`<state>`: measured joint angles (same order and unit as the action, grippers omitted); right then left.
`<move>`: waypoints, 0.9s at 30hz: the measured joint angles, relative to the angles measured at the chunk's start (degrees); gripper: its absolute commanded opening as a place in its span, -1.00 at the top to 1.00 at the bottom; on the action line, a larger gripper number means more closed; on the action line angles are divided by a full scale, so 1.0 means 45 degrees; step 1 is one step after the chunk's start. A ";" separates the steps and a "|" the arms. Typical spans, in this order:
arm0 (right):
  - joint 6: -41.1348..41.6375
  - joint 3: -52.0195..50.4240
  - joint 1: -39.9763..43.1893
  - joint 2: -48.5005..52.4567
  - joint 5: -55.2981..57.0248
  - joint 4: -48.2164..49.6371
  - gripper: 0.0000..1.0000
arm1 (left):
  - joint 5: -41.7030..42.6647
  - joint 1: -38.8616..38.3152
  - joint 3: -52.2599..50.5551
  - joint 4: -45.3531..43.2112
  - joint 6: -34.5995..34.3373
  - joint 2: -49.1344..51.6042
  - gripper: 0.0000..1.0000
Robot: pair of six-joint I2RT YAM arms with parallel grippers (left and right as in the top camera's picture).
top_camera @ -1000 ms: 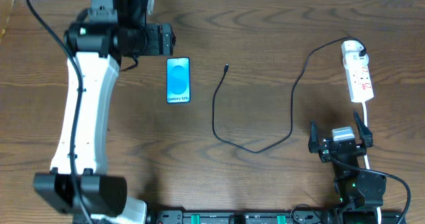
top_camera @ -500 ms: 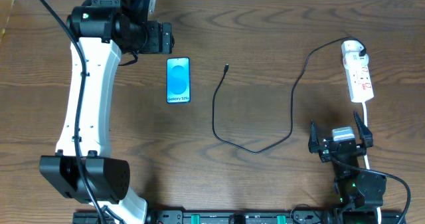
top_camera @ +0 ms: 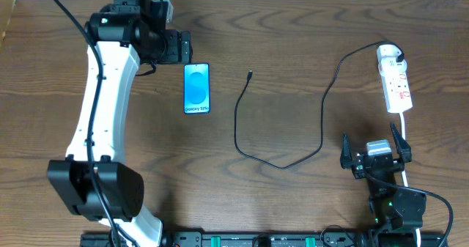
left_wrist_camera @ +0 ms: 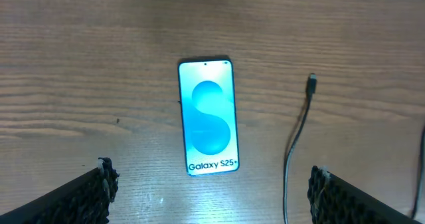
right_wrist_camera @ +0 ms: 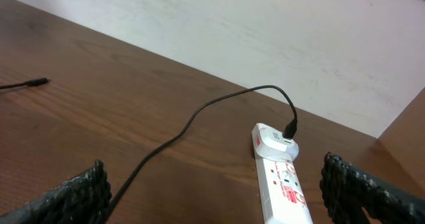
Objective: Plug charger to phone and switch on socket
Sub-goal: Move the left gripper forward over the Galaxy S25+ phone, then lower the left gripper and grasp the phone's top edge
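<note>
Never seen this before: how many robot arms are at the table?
2. The left arm reaches out near the phone; the right arm sits folded near the socket. No others visible.

surface: dark brown wood-grain table [top_camera: 293, 203] | backdrop: plain white wall [right_wrist_camera: 265, 31] | light: soft sheen on wood

The phone [top_camera: 196, 89] lies flat, screen up, its long side running away from the robot. The screen is lit bright blue with lighter circles and dark "Galaxy S25+" text at the near end.

The charger [top_camera: 236, 126] is a thin black cable. Its small connector tip [top_camera: 250, 75] lies just right of the phone, not touching it. From there the cable loops towards the robot, then swings away and further right.

The cable ends in a white plug [top_camera: 389, 54] seated in the far end of the socket [top_camera: 396, 82]. The socket is a white strip with red marks, well to the right of the phone and roughly parallel to it.
</note>
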<state>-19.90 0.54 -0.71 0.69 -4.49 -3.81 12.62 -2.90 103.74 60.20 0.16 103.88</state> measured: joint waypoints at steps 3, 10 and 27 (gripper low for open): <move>0.0000 0.0000 0.0000 0.0000 0.0000 0.0000 -0.99 | -0.0175 -0.0083 0.0000 -0.0005 -0.0078 0.0345 -0.86; 0.0000 0.0000 0.0000 0.0000 0.0000 0.0000 -0.98 | -0.0860 -0.0602 0.0000 -0.0005 -0.0287 0.1530 -0.86; 0.0000 0.0000 0.0000 0.0000 0.0000 0.0000 -0.98 | -0.1282 -0.0797 0.0000 -0.0053 -0.0947 0.3551 -0.87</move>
<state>-19.90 0.54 -0.71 0.69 -4.49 -3.81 6.85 -6.48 103.74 59.96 -4.10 119.85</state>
